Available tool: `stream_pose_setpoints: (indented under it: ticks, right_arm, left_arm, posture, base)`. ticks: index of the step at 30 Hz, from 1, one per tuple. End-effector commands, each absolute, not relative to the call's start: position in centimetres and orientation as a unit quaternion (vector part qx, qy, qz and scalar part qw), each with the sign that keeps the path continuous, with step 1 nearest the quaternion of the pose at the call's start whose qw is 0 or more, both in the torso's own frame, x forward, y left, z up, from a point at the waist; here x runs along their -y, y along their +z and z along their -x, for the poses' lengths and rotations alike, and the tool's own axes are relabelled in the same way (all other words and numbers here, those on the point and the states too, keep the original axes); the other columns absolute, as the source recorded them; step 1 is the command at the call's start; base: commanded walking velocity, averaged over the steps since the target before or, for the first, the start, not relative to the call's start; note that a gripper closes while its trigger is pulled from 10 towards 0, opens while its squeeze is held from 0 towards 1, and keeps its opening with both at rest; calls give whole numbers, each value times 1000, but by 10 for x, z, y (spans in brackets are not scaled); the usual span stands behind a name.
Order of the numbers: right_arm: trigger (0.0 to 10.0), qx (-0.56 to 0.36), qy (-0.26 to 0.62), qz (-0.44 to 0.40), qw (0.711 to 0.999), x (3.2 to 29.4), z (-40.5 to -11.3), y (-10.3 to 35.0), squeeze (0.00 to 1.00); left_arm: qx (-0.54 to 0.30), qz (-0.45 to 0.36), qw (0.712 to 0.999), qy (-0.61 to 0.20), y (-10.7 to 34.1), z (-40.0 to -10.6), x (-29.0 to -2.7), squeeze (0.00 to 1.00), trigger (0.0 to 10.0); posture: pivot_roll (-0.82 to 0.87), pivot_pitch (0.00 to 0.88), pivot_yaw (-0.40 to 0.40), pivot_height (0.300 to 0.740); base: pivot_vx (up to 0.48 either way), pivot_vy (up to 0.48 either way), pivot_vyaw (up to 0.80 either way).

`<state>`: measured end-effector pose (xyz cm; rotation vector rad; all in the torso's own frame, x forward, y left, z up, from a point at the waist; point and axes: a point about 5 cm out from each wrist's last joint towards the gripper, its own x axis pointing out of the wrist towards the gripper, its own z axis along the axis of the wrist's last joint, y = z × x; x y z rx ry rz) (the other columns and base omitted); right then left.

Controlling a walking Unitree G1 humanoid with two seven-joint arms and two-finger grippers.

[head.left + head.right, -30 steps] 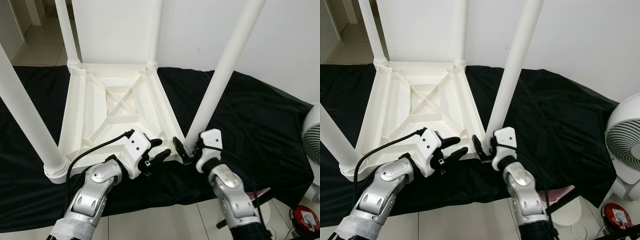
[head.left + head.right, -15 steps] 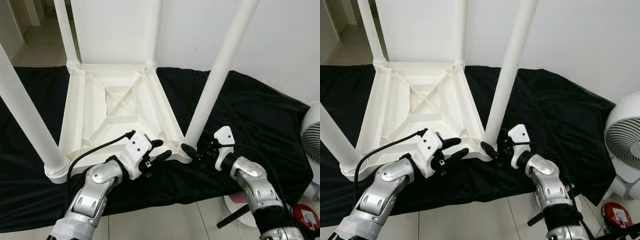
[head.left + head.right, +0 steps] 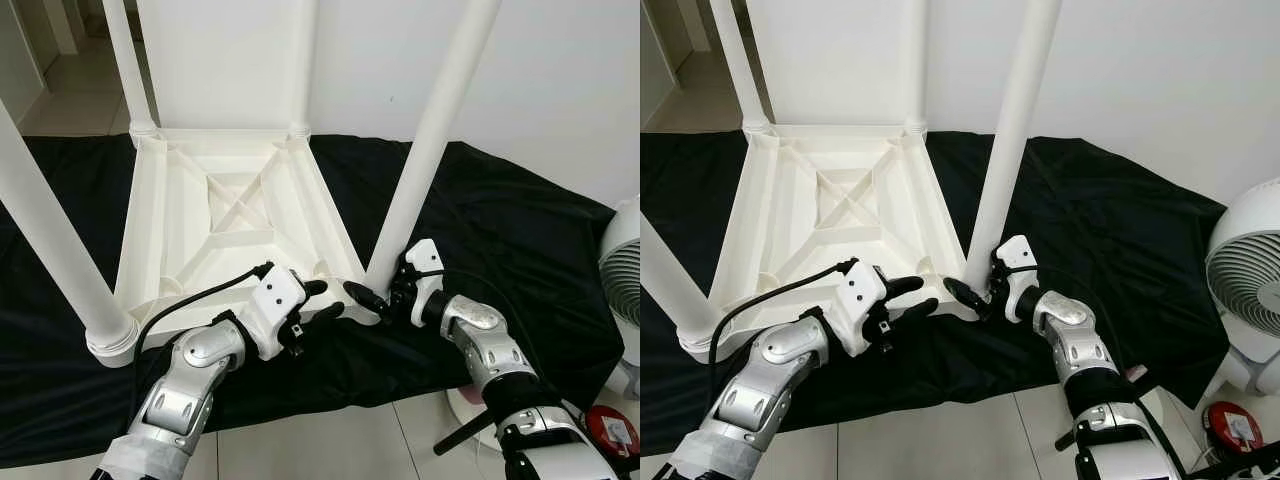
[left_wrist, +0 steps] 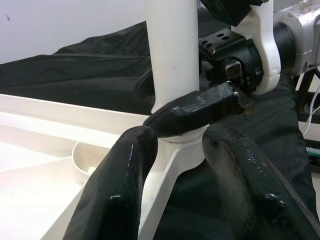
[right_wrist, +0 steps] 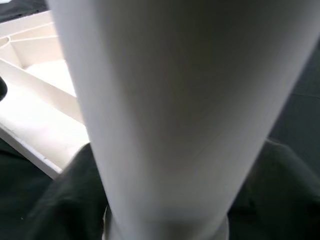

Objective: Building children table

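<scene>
On the black cloth the white table lies upside down, its ribbed underside facing up and its four legs standing from the corners. Seen from my head, the near right leg rises from the corner nearest me. My right gripper is at the foot of that leg, one black finger reaching across the front of the base and the other behind it, so the fingers stand around the leg; whether they press it I cannot tell. My left gripper hovers just beside the same corner, on the table's near edge, its two fingers spread apart with nothing between them. A white fan stands beyond the cloth's right edge.

From my left wrist, my own two fingers are parted in the foreground, pointing at the leg's foot. One finger of the right gripper lies across the leg just above its socket, touching it.

From my right wrist, the leg is very close and blurred, with the table's ribbed edge beside it and dark cloth under.
</scene>
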<state>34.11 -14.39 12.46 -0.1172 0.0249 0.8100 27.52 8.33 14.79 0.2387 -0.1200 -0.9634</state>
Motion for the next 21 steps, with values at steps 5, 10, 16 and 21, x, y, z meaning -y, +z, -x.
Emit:
stream_pose_setpoints:
  ticks: [5, 10, 16, 21]
  right_arm:
    - [0, -18, 405, 51, 913, 140, -341, 120, 0]
    - [0, -20, 407, 37, 912, 140, -335, 112, 0]
    - [10000, -9, 388, 32, 921, 132, -333, 112, 0]
    - [10000, -9, 370, 18, 929, 127, -334, 113, 0]
  left_arm:
    - [54, -124, 882, -452, 148, -276, -83, 0, 10000]
    - [50, -124, 883, -449, 146, -275, -84, 0, 10000]
    - [49, -124, 884, -448, 146, -277, -83, 0, 10000]
    - [51, -128, 885, -446, 146, -278, -82, 0, 10000]
  posture:
    - [89, 35, -76, 740]
    - [90, 41, -81, 740]
    - [85, 41, -83, 740]
    - [84, 40, -84, 740]
  base:
    - [0, 0, 0]
    - [0, 0, 0]
    - [0, 0, 0]
    - [0, 0, 0]
